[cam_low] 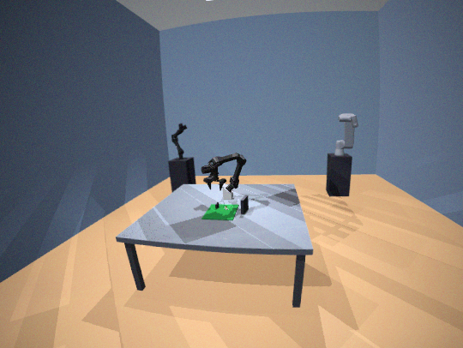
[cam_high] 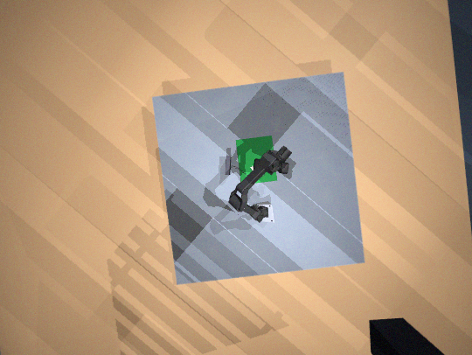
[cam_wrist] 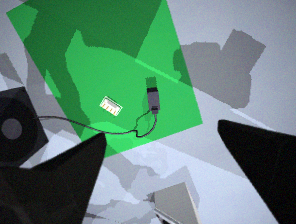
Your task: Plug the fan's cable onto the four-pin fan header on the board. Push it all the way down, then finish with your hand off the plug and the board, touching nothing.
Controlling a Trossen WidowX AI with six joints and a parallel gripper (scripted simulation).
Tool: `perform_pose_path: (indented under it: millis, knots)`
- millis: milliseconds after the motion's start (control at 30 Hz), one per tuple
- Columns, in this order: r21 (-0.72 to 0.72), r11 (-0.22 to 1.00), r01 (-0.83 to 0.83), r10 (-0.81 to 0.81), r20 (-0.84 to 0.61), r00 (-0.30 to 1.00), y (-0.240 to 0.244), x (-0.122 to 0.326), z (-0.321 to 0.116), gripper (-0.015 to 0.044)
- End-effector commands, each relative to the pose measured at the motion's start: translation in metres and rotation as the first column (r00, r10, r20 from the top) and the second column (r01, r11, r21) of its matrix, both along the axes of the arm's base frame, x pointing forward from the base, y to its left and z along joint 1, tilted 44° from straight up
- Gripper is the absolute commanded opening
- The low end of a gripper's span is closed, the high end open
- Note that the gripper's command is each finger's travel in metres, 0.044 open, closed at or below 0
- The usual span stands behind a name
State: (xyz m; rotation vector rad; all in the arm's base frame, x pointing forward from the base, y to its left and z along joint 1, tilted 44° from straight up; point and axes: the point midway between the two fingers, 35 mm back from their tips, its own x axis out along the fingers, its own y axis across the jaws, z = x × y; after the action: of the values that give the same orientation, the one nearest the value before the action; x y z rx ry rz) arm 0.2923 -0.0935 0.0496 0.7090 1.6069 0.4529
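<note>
The green board point(cam_high: 258, 142) point(cam_low: 212, 217) point(cam_wrist: 180, 110) lies flat. The white four-pin header point(cam_wrist: 110, 105) point(cam_high: 252, 168) has nothing on it. The dark plug point(cam_wrist: 153, 100) point(cam_low: 217, 206) is on the board beside the header, clear of it; the arm hides it in the top view. Its thin cable point(cam_wrist: 120, 133) curves past the header to the black fan point(cam_wrist: 11, 127) point(cam_high: 228, 162) point(cam_low: 244, 205), which stands beside the board. My gripper point(cam_wrist: 161, 131) point(cam_low: 215, 188) is wide open and empty, high above the board and touching nothing. In the wrist view the plug shows just beyond the gap between the fingertips.
The arm's pale base plate point(cam_high: 271, 214) point(cam_low: 228, 194) is on the grey table point(cam_high: 315, 197) point(cam_low: 266, 237), near the board. Two other robot arms stand on dark pedestals point(cam_low: 182, 173) point(cam_low: 339, 176) behind the table, away from it.
</note>
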Motion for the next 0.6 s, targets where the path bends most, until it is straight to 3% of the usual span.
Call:
perform_pose_path:
  millis: [0, 233, 567]
  knots:
    - [0.016, 1.0, -0.005, 0.005, -0.003, 1.0, 0.014, 0.001, -0.017, 0.044]
    - [0.021, 1.0, -0.006, 0.006, -0.002, 1.0, 0.068, -0.006, -0.071, 0.044]
    - [0.021, 1.0, -0.006, 0.006, -0.002, 1.0, 0.069, -0.007, -0.072, 0.044]
